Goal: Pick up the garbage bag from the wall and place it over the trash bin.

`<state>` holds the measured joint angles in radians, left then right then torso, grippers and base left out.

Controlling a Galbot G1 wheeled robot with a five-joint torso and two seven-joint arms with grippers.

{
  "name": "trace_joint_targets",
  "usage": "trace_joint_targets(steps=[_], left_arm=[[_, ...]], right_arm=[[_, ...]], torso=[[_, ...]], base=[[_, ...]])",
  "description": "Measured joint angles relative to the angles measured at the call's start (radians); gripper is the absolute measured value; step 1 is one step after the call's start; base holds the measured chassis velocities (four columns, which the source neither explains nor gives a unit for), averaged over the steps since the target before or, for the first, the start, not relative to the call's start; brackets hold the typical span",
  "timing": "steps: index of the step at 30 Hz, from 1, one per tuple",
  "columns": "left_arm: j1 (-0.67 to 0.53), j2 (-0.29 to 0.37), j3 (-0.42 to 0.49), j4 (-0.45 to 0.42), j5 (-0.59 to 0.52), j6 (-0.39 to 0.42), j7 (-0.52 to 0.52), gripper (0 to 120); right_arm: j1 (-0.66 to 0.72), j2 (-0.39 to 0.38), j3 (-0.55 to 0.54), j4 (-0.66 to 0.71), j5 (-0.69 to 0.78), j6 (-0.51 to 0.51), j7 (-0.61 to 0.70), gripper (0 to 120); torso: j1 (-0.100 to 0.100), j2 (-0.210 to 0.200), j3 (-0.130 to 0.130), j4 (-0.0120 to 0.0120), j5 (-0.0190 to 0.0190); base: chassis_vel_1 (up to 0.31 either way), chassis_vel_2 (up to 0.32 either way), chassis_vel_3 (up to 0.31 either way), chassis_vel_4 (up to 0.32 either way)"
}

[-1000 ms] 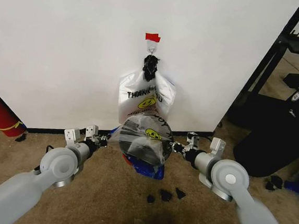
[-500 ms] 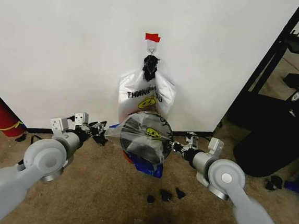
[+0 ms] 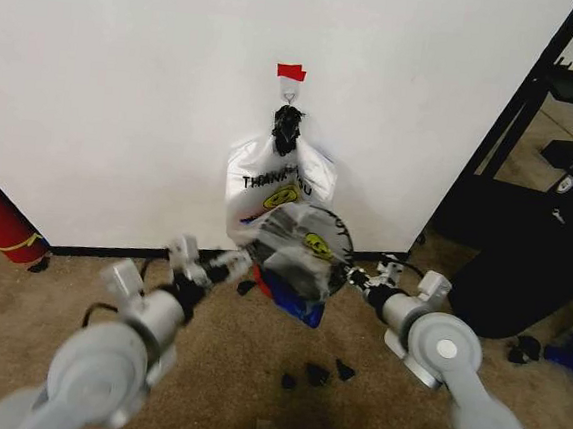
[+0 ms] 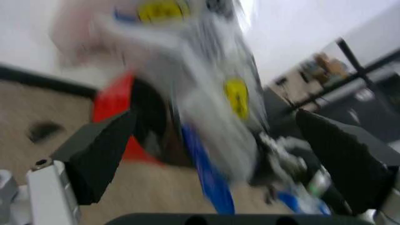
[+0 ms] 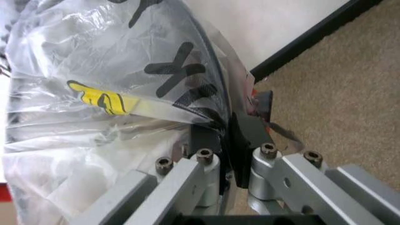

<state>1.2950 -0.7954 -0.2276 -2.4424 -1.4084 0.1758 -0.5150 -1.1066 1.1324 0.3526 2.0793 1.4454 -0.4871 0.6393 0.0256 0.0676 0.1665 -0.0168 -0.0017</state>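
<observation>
Left arm has swung in since the earlier head frames: left gripper (image 3: pixel 224 263) was out at the left, with the bag's film drawn out to it, and now sits at the bag's left edge, close to the robot's centreline. Garbage bag (image 3: pixel 301 258) and the trash bin (image 3: pixel 282 292) under it now sit tilted and shifted right; before, the covered rim faced the camera squarely.

Right gripper (image 5: pixel 226 140) stays at the bag's right edge, fingers together, clamped on the film over the bin's rim. Left wrist view is smeared with motion; its two dark fingers (image 4: pixel 100 150) stand wide apart with the bag (image 4: pixel 212 93) between them, not yet closed on it.

Meaning for the task: bag is off the wall (image 3: pixel 128 80) and stretched over the bin mouth on the carpet, just in front of the baseboard. Placement looks nearly done, judging by the film over the rim. Left side probably needs one more tug or grip to seat it. Tilt suggests the bin is light and may tip.

Counts:
- two plastic bags: the one on the bin, plus the THANK YOU bag (image 3: pixel 269 188) hanging from the hook (image 3: pixel 290 94)
- one bin
- one hook
- one red tape strip (image 3: pixel 291 71)
- two grippers
</observation>
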Motion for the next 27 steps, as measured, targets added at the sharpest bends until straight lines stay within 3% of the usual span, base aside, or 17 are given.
trace_joint_targets(steps=[4, 13, 22, 27], left_arm=[[0.044, -0.025, 0.074, 0.004, 0.035, 0.002, 0.047, 100], [-0.008, -0.073, 0.204, 0.077, 0.067, -0.003, 0.063, 100], [-0.027, -0.096, 0.234, 0.118, 0.08, -0.015, 0.049, 99], [-0.03, -0.098, 0.232, 0.126, 0.07, -0.019, 0.047, 86]], right_arm=[[-0.011, 0.026, 0.044, 0.001, 0.004, -0.005, -0.007, 0], [-0.035, 0.074, 0.05, 0.005, 0.001, -0.015, -0.009, 0], [-0.059, 0.091, 0.05, 0.014, -0.012, -0.029, -0.023, 0], [-0.062, 0.106, 0.043, 0.013, -0.027, -0.034, -0.03, 0]], torso=[[0.0, 0.0, 0.0, -0.0008, 0.0], [0.0, 0.0, 0.0, -0.0008, -0.0002], [0.0, 0.0, 0.0, -0.0007, -0.0002], [0.0, 0.0, 0.0, -0.0007, -0.0003]], base=[[0.0, 0.0, 0.0, 0.0], [0.0, 0.0, 0.0, 0.0], [0.0, 0.0, 0.0, 0.0], [0.0, 0.0, 0.0, 0.0]])
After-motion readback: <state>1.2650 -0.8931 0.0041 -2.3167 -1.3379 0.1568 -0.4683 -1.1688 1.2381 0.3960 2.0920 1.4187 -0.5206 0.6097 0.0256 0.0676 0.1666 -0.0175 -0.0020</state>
